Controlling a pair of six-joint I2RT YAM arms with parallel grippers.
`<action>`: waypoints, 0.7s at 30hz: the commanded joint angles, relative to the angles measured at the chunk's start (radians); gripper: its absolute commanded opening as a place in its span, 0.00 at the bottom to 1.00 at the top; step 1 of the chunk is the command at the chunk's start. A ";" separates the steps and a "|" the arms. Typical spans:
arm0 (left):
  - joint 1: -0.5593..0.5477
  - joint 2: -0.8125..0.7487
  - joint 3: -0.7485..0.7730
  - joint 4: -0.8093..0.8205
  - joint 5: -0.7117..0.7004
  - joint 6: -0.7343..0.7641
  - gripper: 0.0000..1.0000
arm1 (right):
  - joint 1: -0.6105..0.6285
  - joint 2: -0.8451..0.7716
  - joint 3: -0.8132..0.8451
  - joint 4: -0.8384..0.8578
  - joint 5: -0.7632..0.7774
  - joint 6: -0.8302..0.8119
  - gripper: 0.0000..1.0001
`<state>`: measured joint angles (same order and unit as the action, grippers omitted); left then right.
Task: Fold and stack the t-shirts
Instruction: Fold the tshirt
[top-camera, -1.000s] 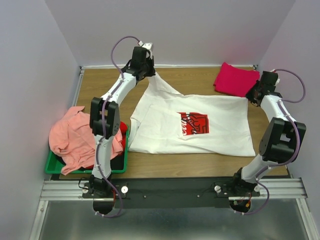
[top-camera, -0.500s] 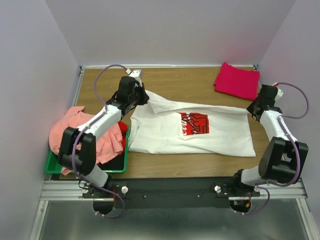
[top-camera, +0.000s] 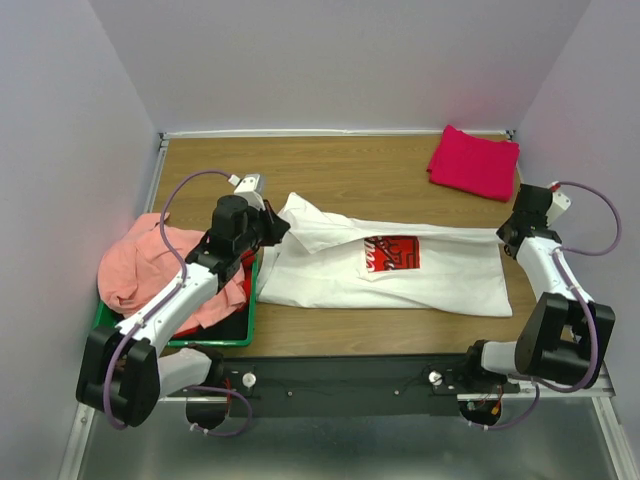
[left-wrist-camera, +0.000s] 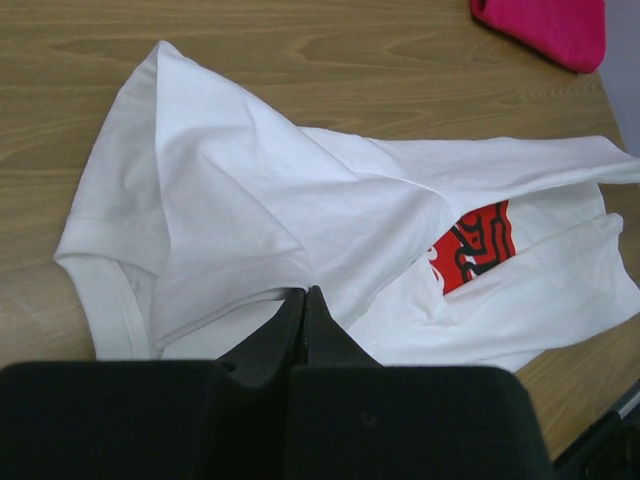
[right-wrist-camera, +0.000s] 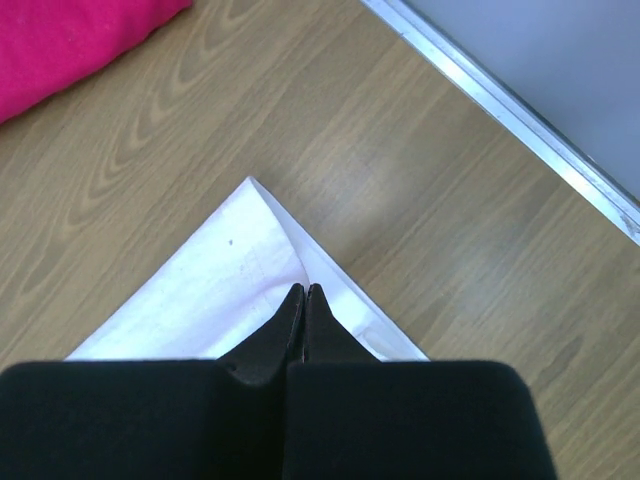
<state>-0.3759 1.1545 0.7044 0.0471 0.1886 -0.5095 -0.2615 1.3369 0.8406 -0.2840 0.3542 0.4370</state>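
Observation:
The white t-shirt (top-camera: 440, 282) lies across the middle of the table, its far edge doubled over toward the near side so that only part of the red print (top-camera: 392, 252) shows. My left gripper (top-camera: 272, 226) is shut on a fold at the shirt's left end (left-wrist-camera: 250, 200). Over at the right corner (right-wrist-camera: 215, 285), my right gripper (top-camera: 507, 233) is shut on the cloth. A folded magenta-red t-shirt (top-camera: 473, 160) rests at the back right. The salmon-pink t-shirt (top-camera: 150, 270) is heaped in the bin, with a red one (top-camera: 247, 262) peeking out beside it.
A green plastic bin (top-camera: 238, 332) sits at the table's left near edge, under my left arm. Metal rails run along the table's back (top-camera: 340, 132) and right edge (right-wrist-camera: 500, 110). Purple walls close in on three sides.
Both grippers have drawn the white shirt's far edge toward the near side, folding it over the print. My left arm swung down from the back of the table.

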 joint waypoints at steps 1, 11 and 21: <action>-0.011 -0.042 -0.055 0.010 0.040 -0.020 0.00 | 0.001 -0.076 -0.055 0.032 0.101 0.039 0.00; -0.057 -0.197 -0.213 -0.019 0.043 -0.096 0.00 | 0.001 -0.197 -0.166 0.046 0.137 0.118 0.02; -0.187 -0.345 -0.214 -0.083 0.041 -0.172 0.67 | 0.004 -0.450 -0.268 0.095 0.132 0.157 0.62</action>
<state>-0.5404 0.8150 0.4572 -0.0261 0.2176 -0.6544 -0.2615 1.0012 0.6037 -0.2535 0.4667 0.5766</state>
